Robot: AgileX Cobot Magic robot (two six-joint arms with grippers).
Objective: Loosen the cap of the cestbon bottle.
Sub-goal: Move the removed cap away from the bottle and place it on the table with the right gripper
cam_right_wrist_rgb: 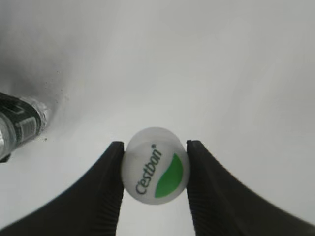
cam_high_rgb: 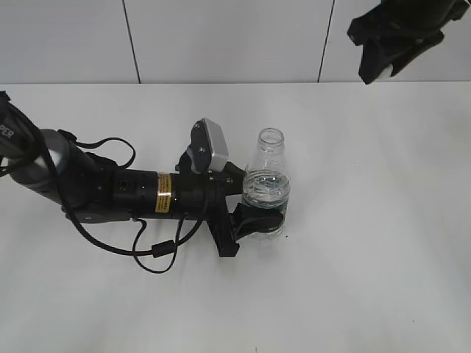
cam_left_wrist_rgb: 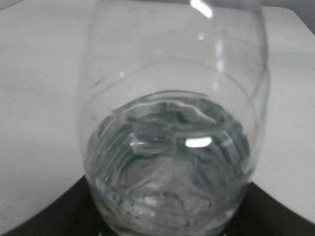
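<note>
Cap point(cam_right_wrist_rgb: 155, 168) already off, pinched in right gripper point(cam_right_wrist_rgb: 154, 169) near table's far right corner; left gripper point(cam_high_rgb: 254, 209) clamps bottle point(cam_high_rgb: 266, 184) mid-table. Next: prob. set cap down.

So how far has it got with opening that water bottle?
The opening itself looks done: the cestbon bottle stands with a bare open neck, pinched around its middle by the left claw. In hand now: the right claw, raised away from the bottle, grips the cap between its fingers. Nothing seems left of the loosening; the cap just hasn't been put down.
</note>
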